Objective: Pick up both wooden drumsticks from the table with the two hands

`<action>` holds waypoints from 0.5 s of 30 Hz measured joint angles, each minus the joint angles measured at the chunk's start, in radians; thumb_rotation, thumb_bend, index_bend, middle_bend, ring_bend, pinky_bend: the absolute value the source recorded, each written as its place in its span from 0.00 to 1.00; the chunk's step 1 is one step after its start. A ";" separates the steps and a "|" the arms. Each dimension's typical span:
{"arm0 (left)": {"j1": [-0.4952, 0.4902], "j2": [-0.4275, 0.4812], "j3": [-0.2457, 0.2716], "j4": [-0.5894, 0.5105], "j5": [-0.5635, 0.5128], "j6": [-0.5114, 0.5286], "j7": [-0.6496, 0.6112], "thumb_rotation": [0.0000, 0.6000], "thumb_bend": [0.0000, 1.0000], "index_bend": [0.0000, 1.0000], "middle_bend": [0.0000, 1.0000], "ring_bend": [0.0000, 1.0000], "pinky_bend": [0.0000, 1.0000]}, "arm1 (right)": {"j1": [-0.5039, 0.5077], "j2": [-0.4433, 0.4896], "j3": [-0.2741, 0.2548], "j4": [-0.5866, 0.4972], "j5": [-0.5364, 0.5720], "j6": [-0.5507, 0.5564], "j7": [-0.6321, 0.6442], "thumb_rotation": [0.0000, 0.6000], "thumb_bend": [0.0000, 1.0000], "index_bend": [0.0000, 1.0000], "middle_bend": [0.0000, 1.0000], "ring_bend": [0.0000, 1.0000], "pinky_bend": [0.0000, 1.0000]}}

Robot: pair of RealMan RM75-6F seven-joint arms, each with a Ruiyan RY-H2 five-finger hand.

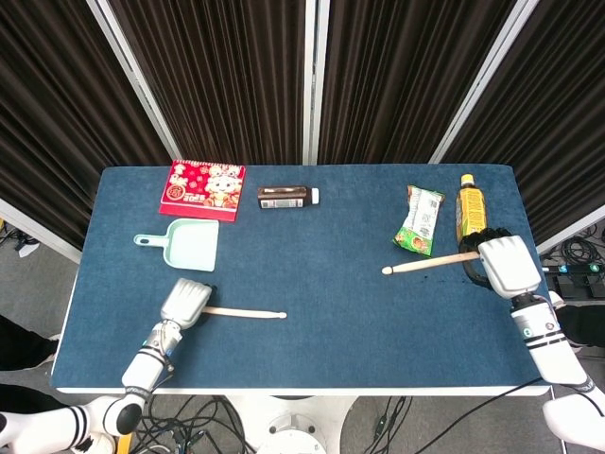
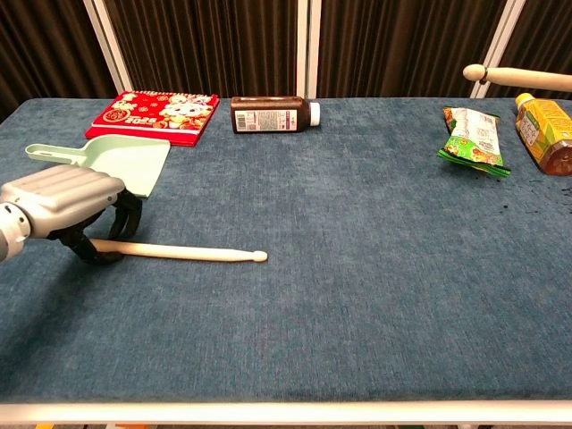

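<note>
One wooden drumstick [image 1: 244, 312] [image 2: 183, 253] lies flat on the blue table, tip pointing right. My left hand [image 1: 186, 303] [image 2: 67, 201] sits over its butt end, with the dark fingers [image 2: 92, 251] curled around the stick; the stick still touches the cloth. My right hand [image 1: 506, 265] grips the second drumstick [image 1: 430, 262] [image 2: 523, 79] by its butt and holds it up off the table near the right edge, tip pointing left. The chest view shows only this stick, not the right hand.
A mint dustpan [image 1: 186, 244] [image 2: 116, 161] lies just behind the left hand. At the back are a red box [image 1: 202, 185] [image 2: 152, 114] and a lying brown bottle [image 1: 286, 197] [image 2: 273, 114]. A green snack packet [image 1: 420, 219] [image 2: 474, 138] and a tea bottle [image 1: 470, 205] [image 2: 543, 132] are close to the right hand.
</note>
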 measured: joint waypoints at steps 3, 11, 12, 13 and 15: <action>-0.008 0.001 0.002 -0.010 -0.017 -0.002 0.009 1.00 0.28 0.51 0.53 0.79 0.88 | 0.000 -0.004 0.000 0.007 -0.001 -0.005 0.005 1.00 0.70 0.69 0.58 0.38 0.39; -0.027 0.010 0.014 -0.023 -0.047 -0.007 0.024 1.00 0.33 0.53 0.54 0.79 0.88 | 0.000 -0.011 -0.001 0.019 -0.002 -0.012 0.014 1.00 0.70 0.69 0.58 0.38 0.39; -0.029 0.012 0.016 -0.024 -0.048 -0.007 0.023 1.00 0.34 0.54 0.54 0.79 0.88 | 0.000 -0.011 -0.001 0.020 -0.002 -0.014 0.015 1.00 0.70 0.69 0.58 0.38 0.39; -0.030 0.013 0.017 -0.024 -0.048 -0.007 0.021 1.00 0.36 0.55 0.55 0.79 0.88 | 0.000 -0.012 -0.001 0.020 -0.002 -0.015 0.015 1.00 0.70 0.69 0.58 0.38 0.39; -0.032 0.016 0.020 -0.025 -0.045 -0.008 0.012 1.00 0.39 0.58 0.57 0.80 0.88 | 0.000 -0.014 -0.003 0.022 -0.002 -0.020 0.016 1.00 0.70 0.69 0.58 0.38 0.39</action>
